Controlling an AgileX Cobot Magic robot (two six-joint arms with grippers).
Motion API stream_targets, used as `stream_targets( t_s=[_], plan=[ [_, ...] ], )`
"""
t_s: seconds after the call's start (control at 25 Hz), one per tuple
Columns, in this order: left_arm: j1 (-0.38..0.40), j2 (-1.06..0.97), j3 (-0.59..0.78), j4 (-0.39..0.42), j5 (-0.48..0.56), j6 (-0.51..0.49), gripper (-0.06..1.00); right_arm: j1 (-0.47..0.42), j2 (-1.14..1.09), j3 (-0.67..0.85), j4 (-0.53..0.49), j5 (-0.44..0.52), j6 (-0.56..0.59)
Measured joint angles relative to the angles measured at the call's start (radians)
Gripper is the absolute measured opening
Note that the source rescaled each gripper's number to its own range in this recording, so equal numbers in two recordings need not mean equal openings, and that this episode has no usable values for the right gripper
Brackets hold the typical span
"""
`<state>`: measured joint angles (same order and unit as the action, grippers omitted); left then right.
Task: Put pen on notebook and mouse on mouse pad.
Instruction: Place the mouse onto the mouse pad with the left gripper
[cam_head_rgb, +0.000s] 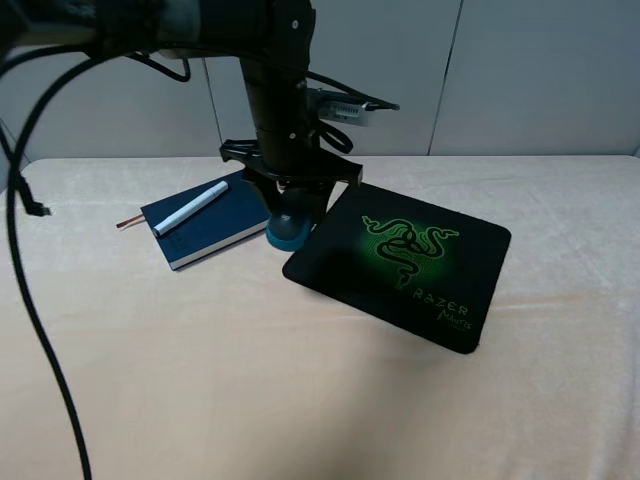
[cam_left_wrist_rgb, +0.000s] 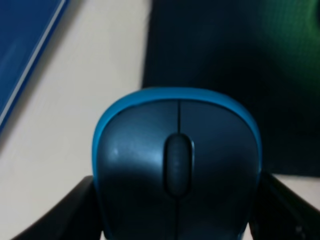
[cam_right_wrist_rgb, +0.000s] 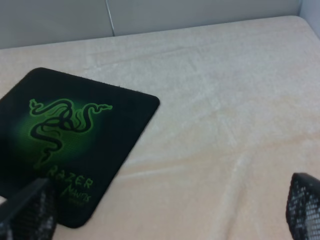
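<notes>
The white pen (cam_head_rgb: 190, 208) lies diagonally on the navy notebook (cam_head_rgb: 228, 222), whose blue corner (cam_left_wrist_rgb: 22, 40) also shows in the left wrist view. The teal-sided mouse (cam_head_rgb: 289, 229) is in the air between the notebook and the left corner of the black Razer mouse pad (cam_head_rgb: 400, 265). My left gripper (cam_head_rgb: 291, 212) holds it from above. In the left wrist view its dark fingers (cam_left_wrist_rgb: 75, 212) press both sides of the mouse (cam_left_wrist_rgb: 175, 150), with the mouse pad (cam_left_wrist_rgb: 225, 60) just beyond. My right gripper (cam_right_wrist_rgb: 167, 210) is open, off to the side of the mouse pad (cam_right_wrist_rgb: 75, 130).
A cream cloth covers the table (cam_head_rgb: 300, 400). The left arm's column (cam_head_rgb: 275, 90) and black cables (cam_head_rgb: 30, 300) hang over the back left. A grey wall panel stands behind the table. The brown ribbon (cam_head_rgb: 128, 223) sticks out of the notebook's left side.
</notes>
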<state>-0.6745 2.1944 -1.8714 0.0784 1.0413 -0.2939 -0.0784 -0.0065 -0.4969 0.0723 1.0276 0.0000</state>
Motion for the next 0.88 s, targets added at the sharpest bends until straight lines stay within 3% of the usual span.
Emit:
stream_targets(
  t_s=[0.44, 0.88],
  plan=[
    [-0.100, 0.289, -0.378, 0.000, 0.001, 0.022, 0.50, 0.000, 0.000, 0.000, 0.000, 0.000, 0.000],
    [-0.146, 0.377, -0.419, -0.003, -0.111, 0.024, 0.50, 0.000, 0.000, 0.000, 0.000, 0.000, 0.000]
  ],
)
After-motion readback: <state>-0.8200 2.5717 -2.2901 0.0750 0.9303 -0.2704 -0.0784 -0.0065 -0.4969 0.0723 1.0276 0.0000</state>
